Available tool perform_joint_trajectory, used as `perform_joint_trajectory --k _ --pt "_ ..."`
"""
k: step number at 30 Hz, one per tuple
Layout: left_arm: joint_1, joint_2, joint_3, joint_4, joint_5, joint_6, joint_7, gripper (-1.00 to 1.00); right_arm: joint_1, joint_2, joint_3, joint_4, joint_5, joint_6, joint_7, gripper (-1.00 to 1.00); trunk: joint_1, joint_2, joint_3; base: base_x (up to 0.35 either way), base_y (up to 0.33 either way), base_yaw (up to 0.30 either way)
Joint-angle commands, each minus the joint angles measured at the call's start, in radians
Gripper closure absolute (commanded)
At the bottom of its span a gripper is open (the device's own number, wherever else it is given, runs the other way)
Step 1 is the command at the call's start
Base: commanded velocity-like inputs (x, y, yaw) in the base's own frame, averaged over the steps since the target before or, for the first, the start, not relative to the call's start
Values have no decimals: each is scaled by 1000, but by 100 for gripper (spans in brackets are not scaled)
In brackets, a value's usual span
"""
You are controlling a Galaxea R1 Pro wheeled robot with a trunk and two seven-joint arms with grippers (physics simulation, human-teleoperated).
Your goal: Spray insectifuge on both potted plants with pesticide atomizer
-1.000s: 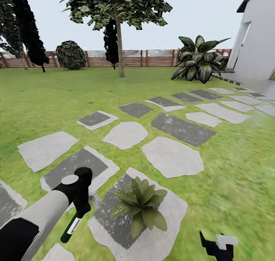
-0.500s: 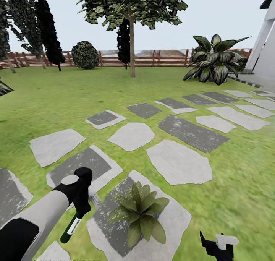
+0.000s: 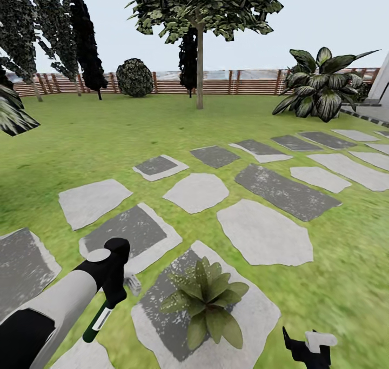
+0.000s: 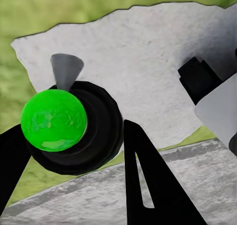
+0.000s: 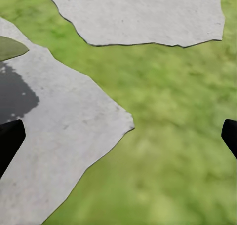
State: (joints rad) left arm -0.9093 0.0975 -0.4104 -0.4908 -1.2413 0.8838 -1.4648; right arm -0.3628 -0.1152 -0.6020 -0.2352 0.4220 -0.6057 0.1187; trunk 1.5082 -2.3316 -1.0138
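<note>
Lawn and grey stepping stones run back to a wooden fence (image 3: 162, 82). Left gripper (image 3: 111, 299) pinches the sprayer (image 3: 97, 321), its long axis pointing down; the potted plant (image 3: 206, 301) sits just right of it. Right gripper (image 3: 308, 347) hangs spread, farther off.

Green lawn (image 3: 97, 142) with grey stepping stones (image 3: 265, 234), dark trees (image 3: 200, 12), brown slatted fence (image 3: 243, 82), pale sky.
</note>
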Motion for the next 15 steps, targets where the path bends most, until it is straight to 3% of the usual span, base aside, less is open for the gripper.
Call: perform_joint_trajectory --k 1,15 --pt "0 0 -4 0 -5 11 -9 100 -1 0 -9 1 0 -3 10 -100 0 0 -1 16 -41 1" --pt "0 0 0 -2 2 11 -9 100 -1 0 -9 1 0 -3 10 -100 0 0 -1 16 -239 0"
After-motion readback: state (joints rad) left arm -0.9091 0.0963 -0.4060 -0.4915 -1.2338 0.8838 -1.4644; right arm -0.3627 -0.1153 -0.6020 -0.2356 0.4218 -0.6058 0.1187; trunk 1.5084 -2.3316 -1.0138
